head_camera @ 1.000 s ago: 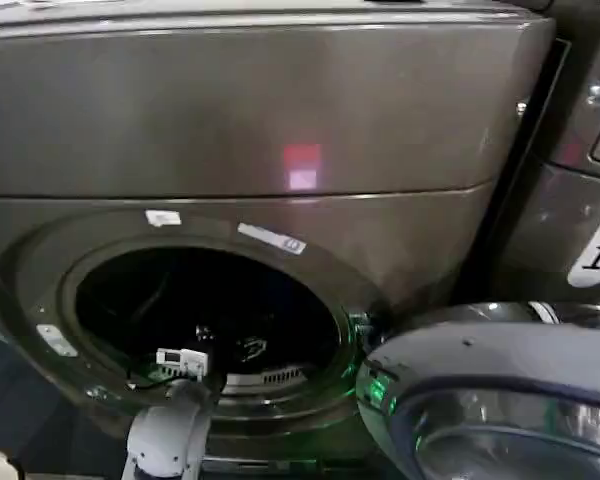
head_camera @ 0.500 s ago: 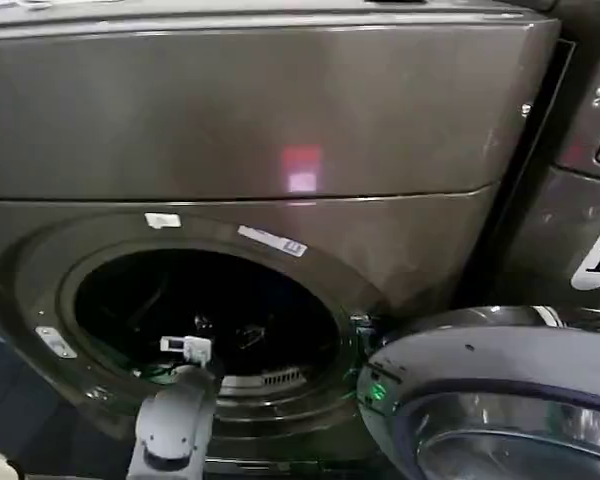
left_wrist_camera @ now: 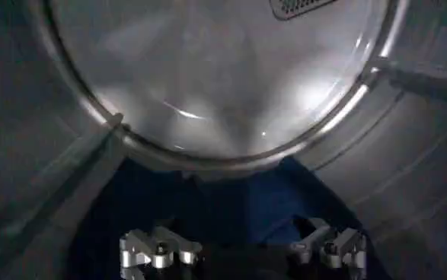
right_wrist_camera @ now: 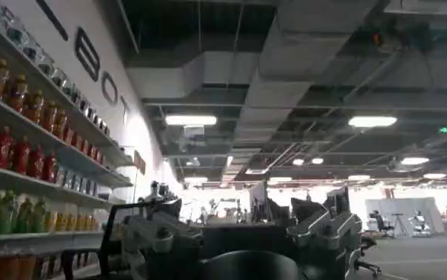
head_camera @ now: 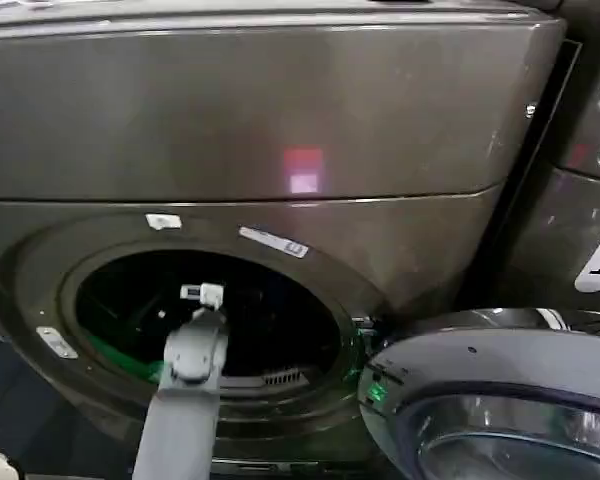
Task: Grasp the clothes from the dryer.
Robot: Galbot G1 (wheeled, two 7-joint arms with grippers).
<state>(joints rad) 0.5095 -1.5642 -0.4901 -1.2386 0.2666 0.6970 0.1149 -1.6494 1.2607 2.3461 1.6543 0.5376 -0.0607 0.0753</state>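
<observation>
The left arm reaches through the round porthole [head_camera: 208,318] of the dryer [head_camera: 280,110], and the left gripper [head_camera: 202,294] sits inside the dark drum. From the left wrist view the left gripper [left_wrist_camera: 242,249] has its fingers spread wide apart and clasps nothing. Between and just beyond them lies a dark blue garment [left_wrist_camera: 261,205] on the drum floor, below the pale, shiny rear wall [left_wrist_camera: 223,68] of the drum.

The step in hand appears to be the reach toward the clothes. To do it well, the left gripper would need to go lower and farther in until the blue cloth sits between the spread fingers, then close on a thick fold rather than a thin edge, keeping the arm off the porthole rim.

To the right, the grey-rimmed glass door [head_camera: 490,400] hangs swung open, leaving the opening free. The right gripper [right_wrist_camera: 246,243] is parked well away from the dryer, pointing up toward a ceiling and shelves of bottles [right_wrist_camera: 25,114]; its fingers stand apart and hold nothing.
</observation>
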